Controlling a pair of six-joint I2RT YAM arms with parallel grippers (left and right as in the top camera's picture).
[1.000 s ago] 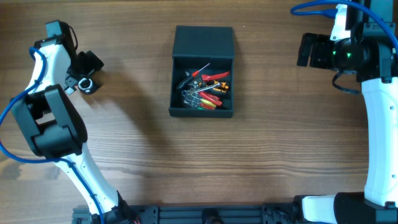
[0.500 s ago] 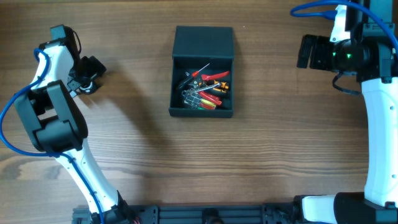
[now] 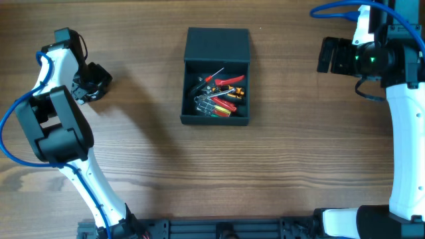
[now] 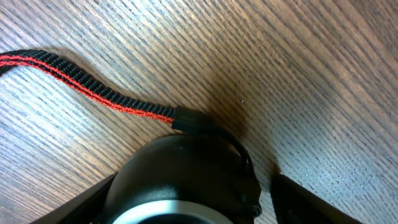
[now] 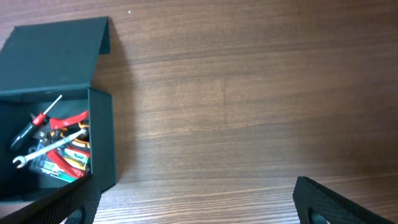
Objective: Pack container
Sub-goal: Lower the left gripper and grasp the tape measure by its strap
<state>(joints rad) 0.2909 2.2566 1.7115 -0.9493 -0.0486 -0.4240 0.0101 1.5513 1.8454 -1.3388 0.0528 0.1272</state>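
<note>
**Round black thing waits far left of the open box**

From above: the container [image 3: 216,120] sits mid-table [image 3: 299,166]. Its lid [image 3: 218,45] is flipped open on the far side, so box and lid together run long, front to back. Tools [image 3: 216,96] lie inside. The left gripper [image 3: 93,79] is well off to its left. The right gripper [image 3: 325,54] is off to its right, a bit nearer. Nothing lies in between.

Left wrist: a round black thing [image 4: 186,174] with a black-and-red strap [image 4: 81,84] sits between wide fingers [image 4: 317,202], not squeezed (maybe a small lamp). Packing it means going right.

Right wrist: its fingers are spread wide, holding nothing. The container is off to the left, across bare wood.
</note>
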